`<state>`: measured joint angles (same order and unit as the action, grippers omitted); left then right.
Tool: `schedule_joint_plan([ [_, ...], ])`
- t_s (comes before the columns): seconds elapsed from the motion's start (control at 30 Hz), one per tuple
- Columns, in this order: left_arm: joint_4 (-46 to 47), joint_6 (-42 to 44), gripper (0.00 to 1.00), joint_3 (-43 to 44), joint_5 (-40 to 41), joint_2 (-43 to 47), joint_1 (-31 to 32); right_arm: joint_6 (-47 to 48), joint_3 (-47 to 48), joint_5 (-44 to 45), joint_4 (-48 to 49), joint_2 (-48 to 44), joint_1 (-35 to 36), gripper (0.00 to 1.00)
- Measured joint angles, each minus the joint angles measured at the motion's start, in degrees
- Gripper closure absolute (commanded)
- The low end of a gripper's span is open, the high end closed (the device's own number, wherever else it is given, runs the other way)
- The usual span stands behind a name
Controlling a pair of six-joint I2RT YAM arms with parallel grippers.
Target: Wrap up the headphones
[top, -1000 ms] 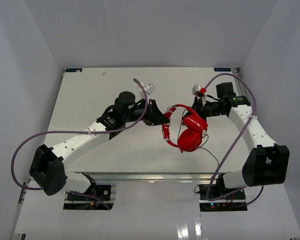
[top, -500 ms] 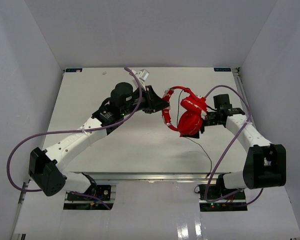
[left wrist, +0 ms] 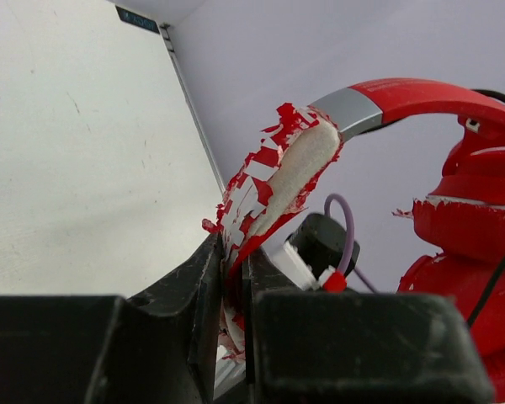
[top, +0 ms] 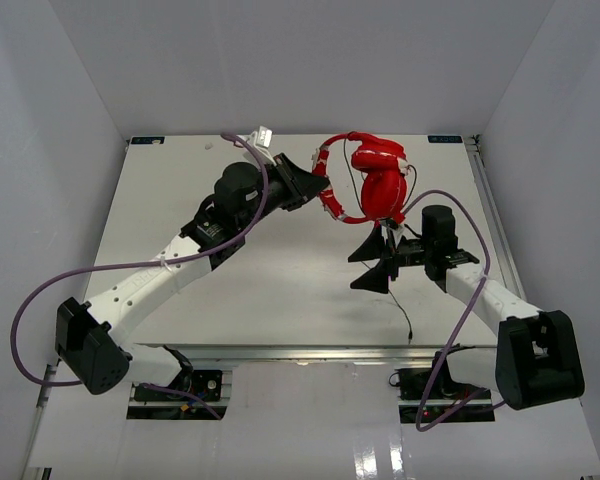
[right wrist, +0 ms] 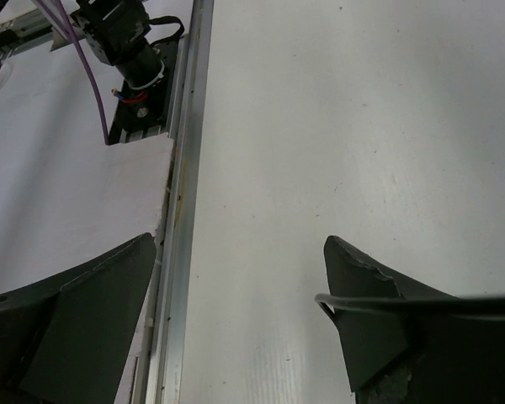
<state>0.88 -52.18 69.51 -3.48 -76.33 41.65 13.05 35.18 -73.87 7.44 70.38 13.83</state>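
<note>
Left wrist: left gripper (left wrist: 233,282) clamps headphones (left wrist: 279,181) headband; corner label (left wrist: 138,18) illegible

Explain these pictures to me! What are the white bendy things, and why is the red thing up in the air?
The white bendy things are two robot arms bolted to a table. Each arm ends in a pincer with two fingers, called a gripper. The wide picture looks down from a camera above the arms. The other two pictures come from little cameras on the arms' wrists, so you see the black fingers up close. The red thing is a pair of headphones. The left gripper pinches their peeling headband and holds them up off the table. The right gripper is open and holds nothing. The headphones' thin black cable dangles down past that open gripper to the table.
</note>
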Motion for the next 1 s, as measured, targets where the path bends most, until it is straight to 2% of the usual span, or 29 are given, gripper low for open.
schedule_joint_plan([
  [0.1, -0.25, -0.73, 1.00, 1.31, 2.72, 0.06, 0.00, 1.06, -1.92, -0.18, 1.06, -1.29, 0.65, 0.20],
  [0.17, -0.83, -1.02, 1.00, 2.47, 4.65, 0.12, 0.00, 3.21, -2.58, 0.04, -0.19, -2.05, 1.37, 0.30],
  [0.37, -3.29, -1.39, 1.00, 4.87, 11.95, 1.19, 0.02, 9.72, -3.02, 1.65, -5.85, -6.96, 2.97, 0.62],
  [0.47, -5.45, -1.36, 1.00, 5.10, 15.59, 2.01, -0.03, 11.46, -3.13, 2.34, -8.15, -9.42, 3.50, 0.87],
  [0.5, -6.31, -1.33, 1.00, 5.22, 16.70, 2.10, -0.05, 11.89, -3.10, 2.51, -8.83, -9.99, 3.66, 0.92],
  [0.7, -11.50, -0.59, 1.00, 5.50, 22.68, 2.16, -0.22, 15.36, -0.73, 6.50, -17.10, -11.24, 4.91, 0.92],
  [1.0, -18.63, 7.82, 1.00, 5.37, 34.44, 0.06, -0.28, 28.21, 17.17, 34.82, -38.96, -17.14, 11.43, 0.92],
])
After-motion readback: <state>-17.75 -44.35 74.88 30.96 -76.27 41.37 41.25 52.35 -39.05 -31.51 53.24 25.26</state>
